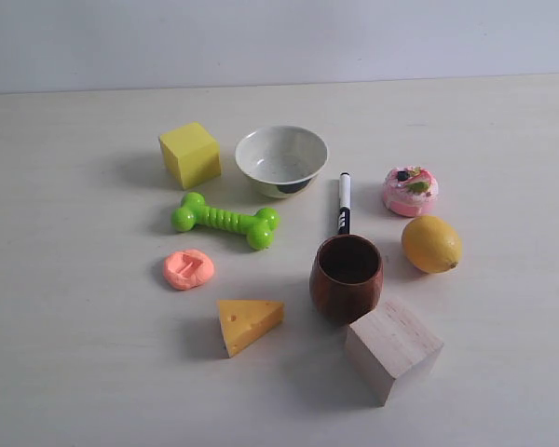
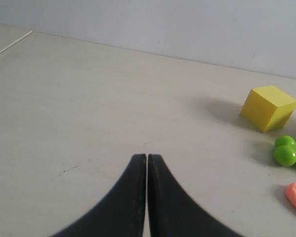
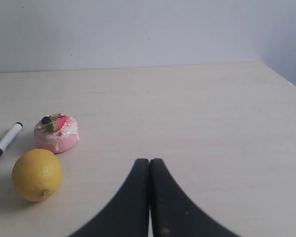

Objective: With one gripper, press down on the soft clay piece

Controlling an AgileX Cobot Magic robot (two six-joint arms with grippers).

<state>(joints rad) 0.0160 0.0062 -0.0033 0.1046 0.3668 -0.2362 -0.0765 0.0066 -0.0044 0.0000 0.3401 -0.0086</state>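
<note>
Alignment matters most: we should bring the left fingers (image 2: 133, 197), clenched together on nothing, squarely over the small salmon-orange soft clay piece (image 1: 188, 269), which lies on the pale surface (image 1: 74, 354) between the green ribbed bone toy (image 1: 225, 220) and the yellow cheese wedge (image 1: 249, 323), then press straight down, gently. The right fingers (image 3: 133, 197) are clenched too.
</note>
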